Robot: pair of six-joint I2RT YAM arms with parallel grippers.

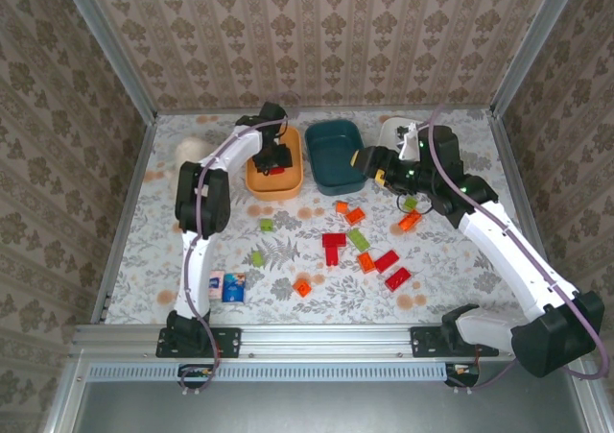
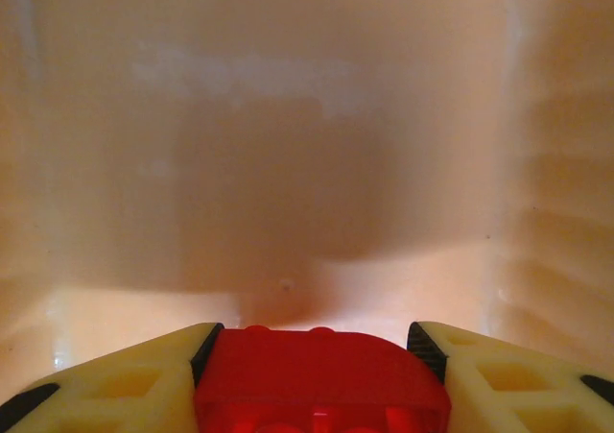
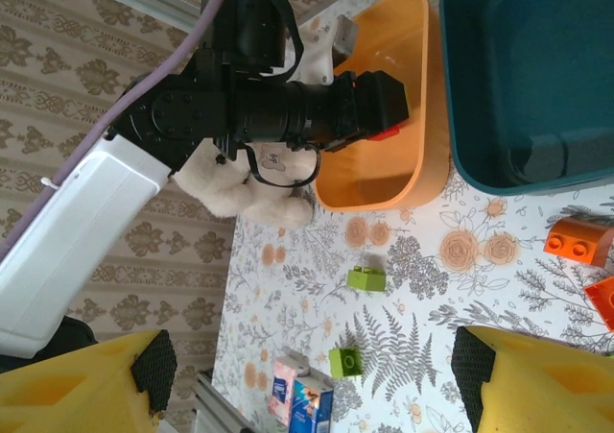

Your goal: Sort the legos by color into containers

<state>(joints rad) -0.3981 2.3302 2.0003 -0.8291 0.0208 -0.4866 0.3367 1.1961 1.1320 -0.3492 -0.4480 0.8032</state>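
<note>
Left arm reaches far forward and folds down at the wrist; we record the left pincer [image 2: 317,351] with both pads pressed against a red lego [image 2: 321,390] lodged between them. Right arm stretches forward and inward, elbow out to the right. Right pincer [image 3: 312,366] stands spread wide, nothing between its fingers.

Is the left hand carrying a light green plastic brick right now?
No: the small plastic brick gripped by the left hand is red, and it sits inside the orange rounded plastic bowl.
</note>
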